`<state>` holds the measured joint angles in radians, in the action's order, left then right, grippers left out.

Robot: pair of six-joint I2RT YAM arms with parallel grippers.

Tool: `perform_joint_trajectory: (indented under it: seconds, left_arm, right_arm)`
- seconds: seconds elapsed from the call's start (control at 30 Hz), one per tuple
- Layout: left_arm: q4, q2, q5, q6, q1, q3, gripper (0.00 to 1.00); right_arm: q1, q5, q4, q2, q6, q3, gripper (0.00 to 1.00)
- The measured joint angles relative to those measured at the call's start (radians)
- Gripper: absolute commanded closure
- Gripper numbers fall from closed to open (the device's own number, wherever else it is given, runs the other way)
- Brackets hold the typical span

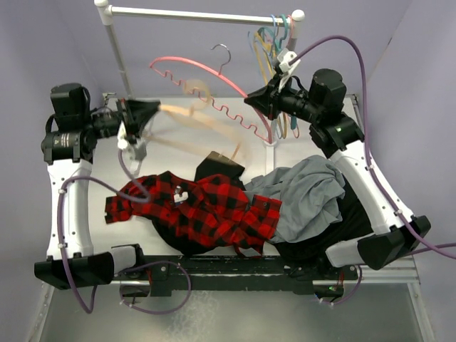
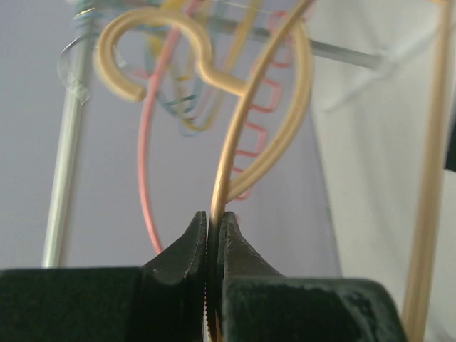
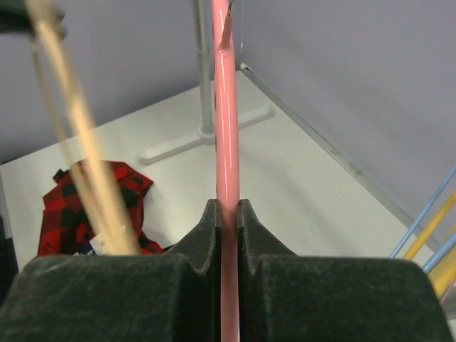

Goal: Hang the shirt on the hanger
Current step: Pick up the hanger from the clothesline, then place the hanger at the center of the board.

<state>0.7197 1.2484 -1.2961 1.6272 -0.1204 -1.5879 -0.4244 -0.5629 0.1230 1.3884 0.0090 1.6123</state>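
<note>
Shirt lies crumpled by the table's near edge, left of centre, touching a grey garment. Being limp flannel, it will likely sag and slip, so the collar or shoulders look the best hold. Left gripper pinches the thin, light, stiff hanger by its wire above the far left corner, and right gripper is clamped on a pink hanger.
</note>
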Motion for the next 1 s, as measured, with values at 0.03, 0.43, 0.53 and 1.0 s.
perform_joint_trajectory:
  seconds: [0.03,0.43,0.53,1.0]
  left_arm:
    - [0.061,-0.019,-0.001,0.071,-0.004,0.021,1.0]
    - [0.479,-0.122,0.026,0.41,0.005,0.065,1.0]
    - [0.496,-0.136,0.029,0.423,0.005,0.065,1.0]
    - [0.497,-0.138,0.048,0.423,0.005,0.065,1.0]
  right_arm:
    - [-0.001,0.011,0.006,0.002,0.003,-0.014,1.0]
    - [-0.108,0.185,-0.054,0.018,0.005,-0.017,1.0]
    - [-0.116,0.224,-0.071,0.015,0.008,-0.017,1.0]
    - [-0.117,0.365,-0.045,-0.113,-0.017,0.035,1.0]
